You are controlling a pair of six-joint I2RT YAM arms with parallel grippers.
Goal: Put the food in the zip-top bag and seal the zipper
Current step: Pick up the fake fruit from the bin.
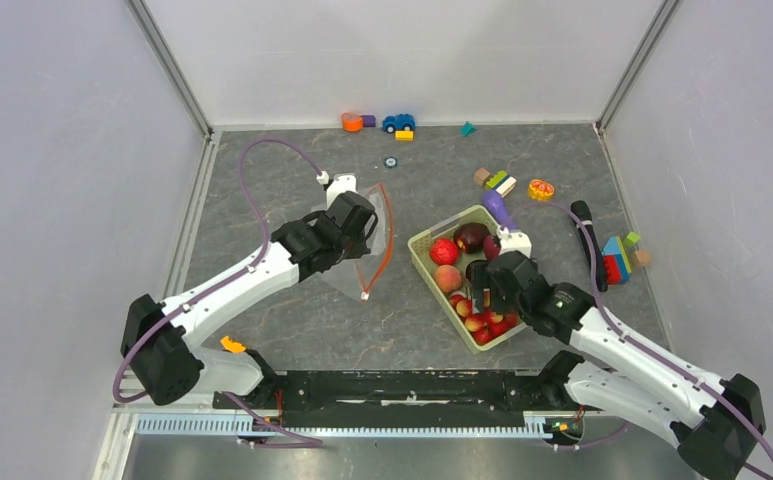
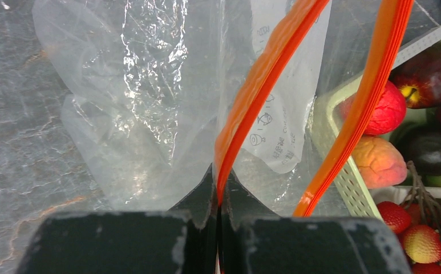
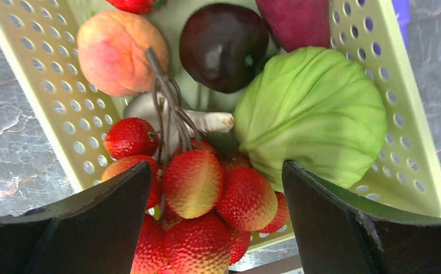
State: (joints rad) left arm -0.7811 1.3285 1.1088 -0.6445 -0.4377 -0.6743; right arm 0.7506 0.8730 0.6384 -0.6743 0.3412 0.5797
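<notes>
My left gripper (image 1: 360,222) is shut on one lip of the zipper (image 2: 246,108), holding the clear zip-top bag (image 2: 149,114) up with its mouth gaping. The other orange lip (image 2: 366,97) hangs apart to the right, and a white slider (image 1: 365,296) sits at the strip's near end. The food lies in the pale green basket (image 3: 41,74): a peach (image 3: 121,51), a dark plum (image 3: 223,45), a green cabbage (image 3: 315,114) and a bunch of small red-yellow lychees (image 3: 223,194). My right gripper (image 3: 217,171) is open, low over the basket (image 1: 422,262), its fingers on either side of the bunch.
Building blocks (image 1: 617,255) and a black bar (image 1: 588,240) lie right of the basket. More blocks (image 1: 497,182), an orange slice (image 1: 540,189) and a toy car (image 1: 398,122) sit toward the back wall. The bag hangs just left of the basket.
</notes>
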